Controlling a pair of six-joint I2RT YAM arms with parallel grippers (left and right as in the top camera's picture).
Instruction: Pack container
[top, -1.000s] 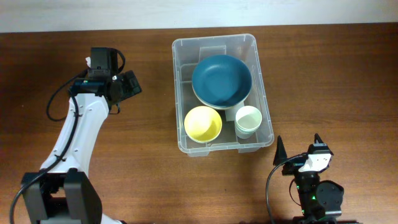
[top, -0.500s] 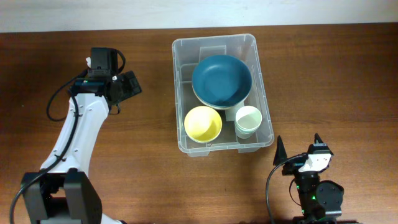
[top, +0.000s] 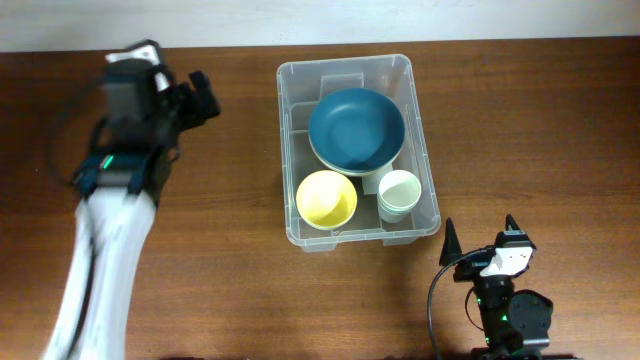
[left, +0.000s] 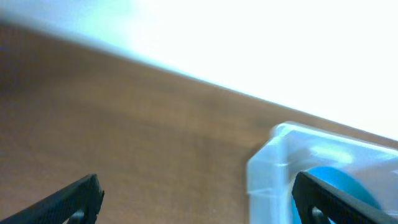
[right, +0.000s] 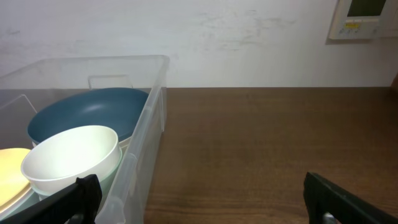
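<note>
The right claw (top: 480, 238) sits by the near table (top: 520, 120) edge, wide open, holding nothing. The bin (top: 345, 66) lies just past it, a bit to the left, with a yellow bowl (top: 327, 198), white bowl (top: 398, 192) and blue bowl (top: 356, 130) inside. The left claw (top: 190, 98) is well apart, left of the bin's far end, also wide open and empty.

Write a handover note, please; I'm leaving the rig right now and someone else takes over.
Left tool: open, empty, over the table to the left of the container.
Right tool: open, empty, by the container's near right corner.
Done: blue bowl, yellow bowl and white bowl sit inside the container.
Left: no loose item shows in view; probably nothing more to pack.
</note>
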